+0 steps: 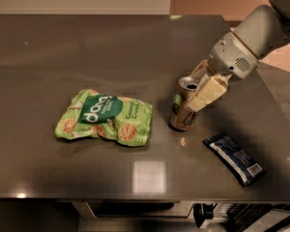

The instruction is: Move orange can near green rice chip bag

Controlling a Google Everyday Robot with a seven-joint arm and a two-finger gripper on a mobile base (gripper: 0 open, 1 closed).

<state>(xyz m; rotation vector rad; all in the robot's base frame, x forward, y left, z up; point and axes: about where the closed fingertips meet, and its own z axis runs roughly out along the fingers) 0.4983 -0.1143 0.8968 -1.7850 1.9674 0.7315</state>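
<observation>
Camera view: gripper [197, 98] right of desk [87, 47] centre, fingers [209, 92] clamped on can [181, 108]. Can upright, near bag [106, 117], gap between. Likely almost done; release and withdrawal left.

Toward the right edge of the desk [87, 47], the orange can [181, 111] is clasped near its top by the gripper [197, 98]. The green chip bag [106, 118] is seen near it, mid-desk; a blue packet [234, 157] is laid by the front right corner.
</observation>
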